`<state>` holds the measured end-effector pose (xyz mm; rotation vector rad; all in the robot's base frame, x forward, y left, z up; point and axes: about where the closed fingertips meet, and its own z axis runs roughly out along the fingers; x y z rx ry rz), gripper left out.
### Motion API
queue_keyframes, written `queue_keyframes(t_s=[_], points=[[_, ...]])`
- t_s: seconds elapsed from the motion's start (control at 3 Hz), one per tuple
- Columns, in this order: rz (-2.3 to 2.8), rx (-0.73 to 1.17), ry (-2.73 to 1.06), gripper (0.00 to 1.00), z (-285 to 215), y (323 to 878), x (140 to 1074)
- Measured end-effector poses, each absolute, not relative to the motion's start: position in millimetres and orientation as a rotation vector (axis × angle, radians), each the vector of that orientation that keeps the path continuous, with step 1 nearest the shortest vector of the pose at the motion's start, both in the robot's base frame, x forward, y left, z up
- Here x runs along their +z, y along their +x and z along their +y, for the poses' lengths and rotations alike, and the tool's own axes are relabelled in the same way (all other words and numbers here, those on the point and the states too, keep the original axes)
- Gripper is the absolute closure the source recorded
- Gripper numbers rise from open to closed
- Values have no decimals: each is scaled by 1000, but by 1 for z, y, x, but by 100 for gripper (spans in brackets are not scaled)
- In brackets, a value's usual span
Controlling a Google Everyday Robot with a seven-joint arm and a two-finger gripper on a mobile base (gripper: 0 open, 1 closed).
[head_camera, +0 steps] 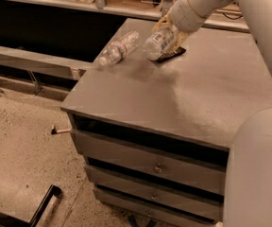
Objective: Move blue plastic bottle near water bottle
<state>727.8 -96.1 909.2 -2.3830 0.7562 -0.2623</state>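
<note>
The blue plastic bottle [157, 42], thick and pale with a whitish label, is held tilted in my gripper [170, 41] just above the far part of the grey cabinet top [183, 93]. The gripper is shut on it, with a dark object on the cabinet top showing under the bottle. The water bottle [118, 48], slim, clear and ribbed with a reddish band, lies on its side near the far left edge of the top, a short way left of the held bottle.
The cabinet has several drawers [155, 167] in its front. A dark shelf unit [46, 27] runs behind and to the left. My white arm [249, 13] reaches in from the right, with the robot's body [259, 174] at the lower right.
</note>
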Motion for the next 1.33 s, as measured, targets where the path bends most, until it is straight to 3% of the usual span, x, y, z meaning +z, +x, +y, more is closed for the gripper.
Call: queue_keyframes(t_s=[0.67, 1.33], points=[[641, -231, -2369, 97, -59, 744, 879], [708, -157, -2396, 35, -35, 762, 856]])
